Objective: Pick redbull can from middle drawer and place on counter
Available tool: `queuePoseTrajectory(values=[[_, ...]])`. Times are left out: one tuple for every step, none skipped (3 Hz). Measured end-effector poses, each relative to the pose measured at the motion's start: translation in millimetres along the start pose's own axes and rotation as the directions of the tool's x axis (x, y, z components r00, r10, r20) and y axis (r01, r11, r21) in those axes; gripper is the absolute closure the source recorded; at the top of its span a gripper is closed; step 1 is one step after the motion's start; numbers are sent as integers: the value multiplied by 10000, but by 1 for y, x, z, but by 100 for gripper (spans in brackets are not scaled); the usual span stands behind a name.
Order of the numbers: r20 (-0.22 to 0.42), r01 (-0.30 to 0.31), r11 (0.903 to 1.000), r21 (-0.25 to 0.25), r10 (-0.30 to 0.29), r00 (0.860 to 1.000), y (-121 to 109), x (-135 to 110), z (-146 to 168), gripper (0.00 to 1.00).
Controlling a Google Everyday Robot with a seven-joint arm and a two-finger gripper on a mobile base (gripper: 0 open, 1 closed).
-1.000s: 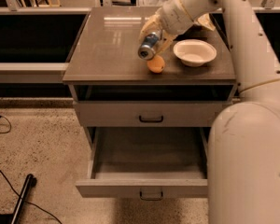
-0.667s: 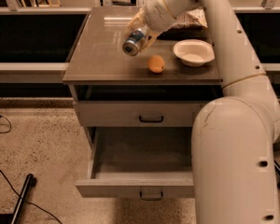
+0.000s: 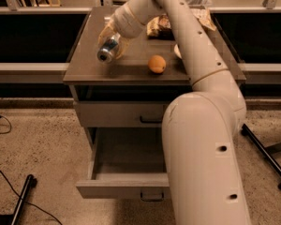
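Observation:
My gripper (image 3: 110,42) is opening around the redbull can (image 3: 106,50), a silvery-blue can held tilted with its shiny end toward the camera. It hangs just above the left part of the counter (image 3: 84,69). The middle drawer (image 3: 126,165) stands pulled open below, its grey inside showing nothing in it; its small loop handle (image 3: 152,198) is at the front. My arm (image 3: 196,125) covers the drawer's right side.
An orange fruit (image 3: 157,63) lies on the counter right of the can. A snack bag (image 3: 160,26) lies behind it, and a white bowl's edge (image 3: 177,50) peeks out by my arm. The top drawer (image 3: 117,114) is closed. A black stand leg (image 3: 264,151) crosses the floor at right.
My gripper has carried the can leftward over the counter, away from the orange and the bowl.

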State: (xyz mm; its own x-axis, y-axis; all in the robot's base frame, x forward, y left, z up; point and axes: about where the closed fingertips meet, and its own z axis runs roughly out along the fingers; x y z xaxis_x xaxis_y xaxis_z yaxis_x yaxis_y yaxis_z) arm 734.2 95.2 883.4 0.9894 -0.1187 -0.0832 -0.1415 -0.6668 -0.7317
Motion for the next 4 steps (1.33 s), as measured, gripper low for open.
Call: queuePoseTrajectory(values=[[1105,945,9929,-720,-863,9901,3,-20,36,50],[1104,945,9929,-719,-863,9901,3,-20,36,27],[1100,945,9930,-715,-863,9902,2,-20,36,5],[1100,945,9930,-715,-863,9902,2,-20,36,0]])
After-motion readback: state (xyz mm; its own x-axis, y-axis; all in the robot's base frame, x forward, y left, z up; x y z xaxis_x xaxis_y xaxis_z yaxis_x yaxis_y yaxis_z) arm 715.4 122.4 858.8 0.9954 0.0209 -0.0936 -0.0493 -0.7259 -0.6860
